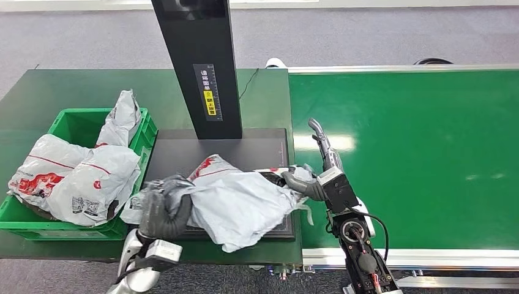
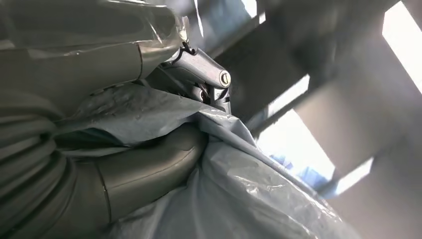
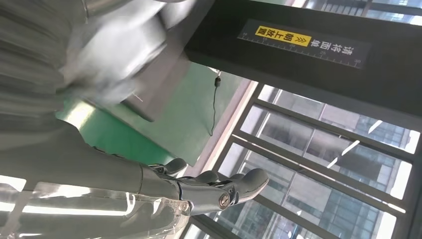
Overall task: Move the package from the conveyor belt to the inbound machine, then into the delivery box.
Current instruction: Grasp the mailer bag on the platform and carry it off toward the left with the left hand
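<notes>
The left hand (image 1: 164,208) holds one end of the grey package (image 1: 235,199), which is held above the black scanner plate (image 1: 183,153). The right hand (image 1: 318,174) touches the other end, fingers spread wide. The tall black post (image 1: 199,61) stands behind, and a green box (image 1: 73,125) full of bags (image 1: 79,177) sits to the left.

Grey carpeted floor (image 1: 379,37) runs along the far side and shows again at the near edge. A thin dark cable (image 1: 248,82) trails across the dark green tabletop (image 1: 73,92) beside the black column. In the right wrist view, large windows with dark metal frames (image 3: 318,149) look onto glass-fronted buildings (image 3: 343,124) (the view is turned, so the panes run aslant).
</notes>
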Available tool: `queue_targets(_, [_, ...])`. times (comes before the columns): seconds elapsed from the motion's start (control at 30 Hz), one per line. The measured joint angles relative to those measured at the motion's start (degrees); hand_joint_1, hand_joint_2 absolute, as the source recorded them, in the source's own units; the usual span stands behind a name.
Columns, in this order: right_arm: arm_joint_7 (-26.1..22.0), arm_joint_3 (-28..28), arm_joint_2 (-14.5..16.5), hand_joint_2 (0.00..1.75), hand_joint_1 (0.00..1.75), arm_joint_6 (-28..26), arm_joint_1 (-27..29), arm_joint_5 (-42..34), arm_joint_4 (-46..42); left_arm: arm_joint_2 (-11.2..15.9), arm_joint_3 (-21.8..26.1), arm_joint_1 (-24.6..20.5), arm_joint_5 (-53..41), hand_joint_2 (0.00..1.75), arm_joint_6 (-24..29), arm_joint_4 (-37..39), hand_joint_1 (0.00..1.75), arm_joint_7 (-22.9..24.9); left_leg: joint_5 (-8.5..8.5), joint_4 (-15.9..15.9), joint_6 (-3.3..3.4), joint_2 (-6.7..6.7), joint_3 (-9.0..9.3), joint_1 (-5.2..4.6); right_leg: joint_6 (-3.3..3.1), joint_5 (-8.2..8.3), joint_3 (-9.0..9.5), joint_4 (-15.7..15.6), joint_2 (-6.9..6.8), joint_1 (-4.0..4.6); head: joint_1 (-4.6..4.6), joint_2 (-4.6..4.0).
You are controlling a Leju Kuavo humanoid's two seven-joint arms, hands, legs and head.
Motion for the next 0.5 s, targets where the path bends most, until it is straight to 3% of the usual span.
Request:
queue_targets(0.23, [-0.55,0.04,0.25,1.75,0.00,0.05,-1.34,-0.87,0.56,0.80,0.67,1.63,2.65,1.75,15.06,-10.51,1.75,-1.90,0.00,0.00,0.00,-0.01,-0.02,0.00,0.00,0.00,0.00,0.00,-0.01,0.00,-0.01,0.00])
queue_targets(0.5, [-0.82,0.15,0.72,1.75,0.00,0.06,-2.31,-1.21,1.79,2.03,0.44,2.11,0.13,1.75,16.47,-20.06,1.75,-1.94,0.00,0.00,0.00,-0.02,-0.03,0.00,0.00,0.00,0.01,0.00,-0.02,0.00,-0.01,0.00])
